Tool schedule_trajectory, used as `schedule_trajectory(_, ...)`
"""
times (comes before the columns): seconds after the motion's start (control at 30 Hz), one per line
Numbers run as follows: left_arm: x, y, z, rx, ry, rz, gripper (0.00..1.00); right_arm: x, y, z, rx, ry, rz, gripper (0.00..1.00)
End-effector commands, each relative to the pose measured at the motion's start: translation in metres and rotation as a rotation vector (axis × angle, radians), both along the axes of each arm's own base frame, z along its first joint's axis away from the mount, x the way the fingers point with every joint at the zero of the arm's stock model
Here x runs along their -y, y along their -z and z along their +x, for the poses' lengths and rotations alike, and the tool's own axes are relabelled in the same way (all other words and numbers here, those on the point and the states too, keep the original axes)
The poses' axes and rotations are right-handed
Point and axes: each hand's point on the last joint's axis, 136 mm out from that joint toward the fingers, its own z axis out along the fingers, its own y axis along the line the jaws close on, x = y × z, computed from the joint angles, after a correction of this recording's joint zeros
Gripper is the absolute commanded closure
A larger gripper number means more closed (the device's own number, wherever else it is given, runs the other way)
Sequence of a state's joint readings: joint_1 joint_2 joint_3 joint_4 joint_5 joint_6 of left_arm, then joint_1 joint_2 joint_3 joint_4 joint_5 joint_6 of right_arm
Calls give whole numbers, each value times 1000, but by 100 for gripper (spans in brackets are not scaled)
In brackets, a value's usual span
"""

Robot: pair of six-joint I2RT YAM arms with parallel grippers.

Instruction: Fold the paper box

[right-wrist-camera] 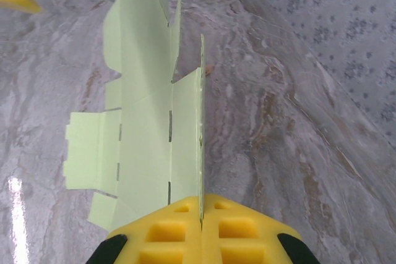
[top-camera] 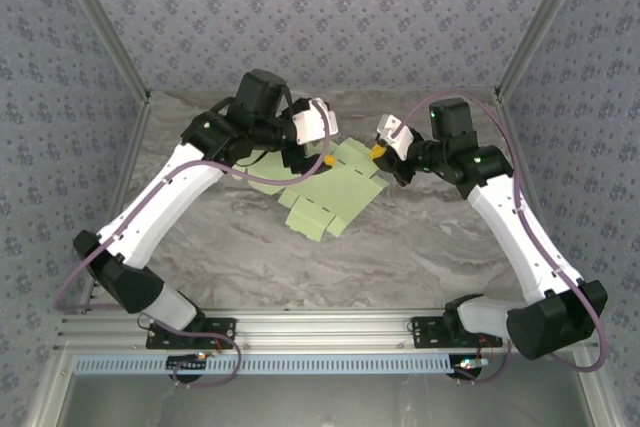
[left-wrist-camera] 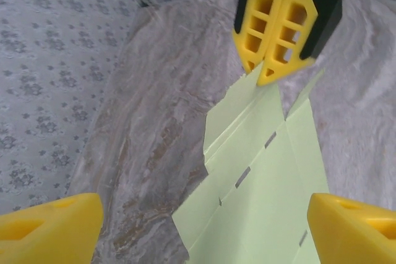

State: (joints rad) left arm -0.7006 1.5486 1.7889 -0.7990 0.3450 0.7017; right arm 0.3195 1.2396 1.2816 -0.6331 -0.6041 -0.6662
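One flat die-cut sheet is the whole of the paper box point(top-camera: 335, 192) at this point. It is pale green card, unfolded toward the far edge of the tabletop point(top-camera: 420, 247), roughly midway between its left and right edges. The right gripper point(right-wrist-camera: 201, 201) is clamped on a flap at the sheet's far right, jaws meeting flat on the card. That flap stands up on edge and the panels next to it are held up off the marble. The left gripper point(left-wrist-camera: 199, 230) is spread wide over the opposite side, holding nothing.

I judge the card very light, thin and springy. It should bend readily along the scored lines and slots, crease or tear if pinched mid-panel, and slide easily on the smooth top. The best hold looks like a flap edge near a score, with the other claw pinning the main panel.
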Motion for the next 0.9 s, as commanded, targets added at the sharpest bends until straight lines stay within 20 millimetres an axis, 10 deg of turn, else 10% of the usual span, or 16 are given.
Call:
schedule_trajectory(0.0,-2,9,-18,-32,117,92,19,-9,-11,-14,35,-115,13,100)
schedule_trajectory(0.43,31,15,-28,-275,275,96,40,-15,-14,-20,123,-173,-14,100)
schedule_trajectory(0.87,46,27,-28,-379,328,93,84,-16,-15,-14,162,-145,-2,98)
